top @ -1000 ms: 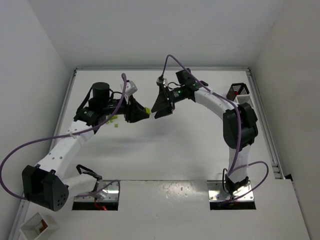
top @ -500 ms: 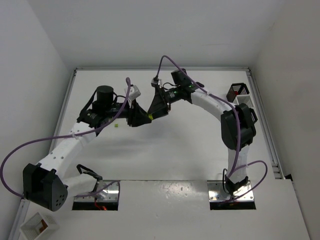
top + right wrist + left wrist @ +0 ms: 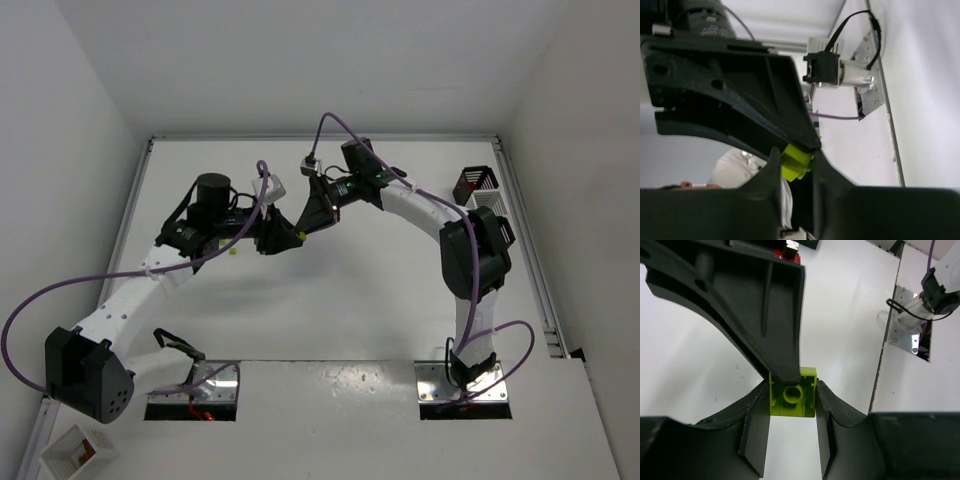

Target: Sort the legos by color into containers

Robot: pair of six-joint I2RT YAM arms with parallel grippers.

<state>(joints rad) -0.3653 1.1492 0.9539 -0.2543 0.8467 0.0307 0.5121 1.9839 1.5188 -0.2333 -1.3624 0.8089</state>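
The two black robot hands met nose to nose over the middle of the white table. Between them was one small lime-green plastic lego brick. It was up in the air and did not touch the table.

The left gripper had its two fingers narrow, with one pressed on each side of the brick. The right gripper came from the other way. Its fingers were narrow too and squeezed the same brick, so both hands held it at once. In the left wrist view, one right finger touched the brick's top edge.

Far away, by the right edge of the table, stood a small black bin with slatted walls. I could not tell what was in it. A white square box with a brown inside sat at the near left corner of the top view.
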